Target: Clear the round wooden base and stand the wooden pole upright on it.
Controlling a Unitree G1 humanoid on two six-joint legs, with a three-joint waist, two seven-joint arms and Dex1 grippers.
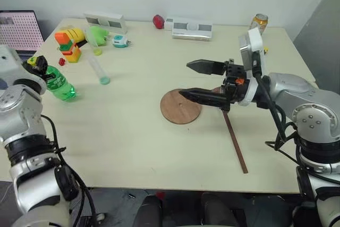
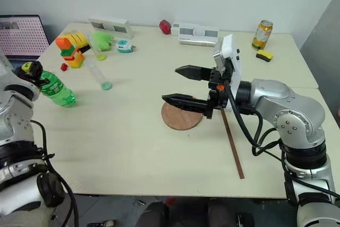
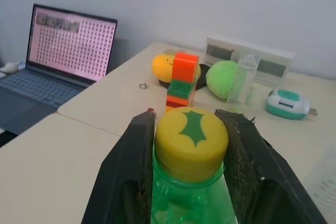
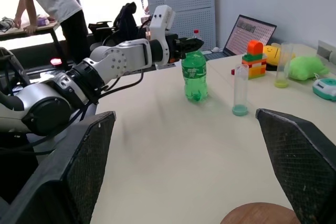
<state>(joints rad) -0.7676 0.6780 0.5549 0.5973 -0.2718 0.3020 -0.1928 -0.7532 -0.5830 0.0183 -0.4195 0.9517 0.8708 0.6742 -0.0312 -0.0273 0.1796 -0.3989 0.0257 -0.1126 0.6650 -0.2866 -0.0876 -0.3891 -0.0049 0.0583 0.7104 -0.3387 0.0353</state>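
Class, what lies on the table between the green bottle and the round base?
A clear tube with a teal cap lies there, nearer the green bottle than the round base; otherwise bare table. Both eye views show it.

Left pincer point(image 3: 191, 129) clamped on the green bottle, right pincer point(image 1: 192, 80) wide open, level.

A green bottle point(image 1: 57, 84) stands at the tabletop's point(image 1: 117, 142) nine o'clock edge; a soda can point(image 1: 260, 23) stands at two o'clock.
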